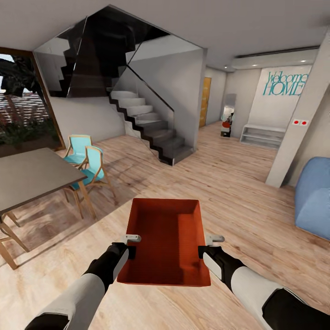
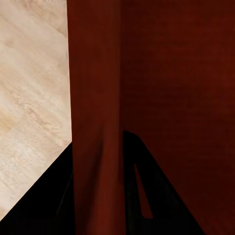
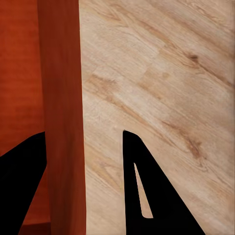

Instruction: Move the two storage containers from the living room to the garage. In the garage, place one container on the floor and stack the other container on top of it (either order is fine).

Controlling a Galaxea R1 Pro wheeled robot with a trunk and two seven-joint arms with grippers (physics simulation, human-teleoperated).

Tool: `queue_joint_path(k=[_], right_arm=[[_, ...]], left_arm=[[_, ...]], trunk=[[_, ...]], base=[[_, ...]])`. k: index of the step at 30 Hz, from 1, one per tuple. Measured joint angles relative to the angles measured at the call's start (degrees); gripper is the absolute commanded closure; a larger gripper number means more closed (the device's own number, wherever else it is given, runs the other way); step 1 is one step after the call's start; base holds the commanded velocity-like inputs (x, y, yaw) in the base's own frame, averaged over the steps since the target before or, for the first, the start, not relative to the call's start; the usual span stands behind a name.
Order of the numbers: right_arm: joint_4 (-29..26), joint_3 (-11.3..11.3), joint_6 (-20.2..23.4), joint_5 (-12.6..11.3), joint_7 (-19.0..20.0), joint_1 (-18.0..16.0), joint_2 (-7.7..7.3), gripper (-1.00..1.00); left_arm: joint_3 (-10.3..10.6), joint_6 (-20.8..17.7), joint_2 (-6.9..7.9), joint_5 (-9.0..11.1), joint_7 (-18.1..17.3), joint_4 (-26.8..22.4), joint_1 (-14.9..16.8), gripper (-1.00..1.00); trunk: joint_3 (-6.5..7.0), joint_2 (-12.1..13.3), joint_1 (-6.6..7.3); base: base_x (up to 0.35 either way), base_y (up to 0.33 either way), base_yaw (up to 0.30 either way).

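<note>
Seen from the head camera, an orange-red bin is carried in front of the robot, open side up, above a light wood-plank floor. The left claw grips the bin's left long wall and the right claw grips its right long wall, each with one finger inside and one outside. Ahead on the left stand a grey dining table and turquoise chairs. A dark staircase rises in the middle of the room. On the right are a blue sofa, a white pillar and a far wall with the words "Welcome HOME". In the left wrist camera, the bin's wall runs between two black fingers, which are clamped on it; the dark red inside of the bin lies on one side and wood planks on the other. In the right wrist camera, the bin's wall runs between the black fingers; one finger presses against it from inside the bin, while the outer finger shows a strip of floor between itself and the wall.
</note>
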State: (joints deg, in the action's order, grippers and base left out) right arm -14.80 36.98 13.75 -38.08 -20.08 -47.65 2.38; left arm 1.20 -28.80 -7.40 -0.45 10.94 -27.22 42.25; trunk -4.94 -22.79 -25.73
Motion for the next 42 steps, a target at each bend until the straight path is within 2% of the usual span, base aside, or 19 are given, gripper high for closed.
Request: queue_joint_path(k=[22,42], right_arm=[[0.10,-0.02,0.02,0.10,-0.01,-0.01,0.06,1.00],[0.09,-0.06,0.03,0.17,-0.02,0.00,0.06,1.00]], left_arm=[[0.09,0.07,0.04,0.21,0.06,0.14,0.00,1.00],[0.09,0.12,0.03,0.22,0.06,0.18,0.01,1.00]], trunk=[[0.00,0.00,0.02],[0.00,0.00,0.02]], base=[[0.308,0.000,-0.007],[0.320,0.000,-0.235]])
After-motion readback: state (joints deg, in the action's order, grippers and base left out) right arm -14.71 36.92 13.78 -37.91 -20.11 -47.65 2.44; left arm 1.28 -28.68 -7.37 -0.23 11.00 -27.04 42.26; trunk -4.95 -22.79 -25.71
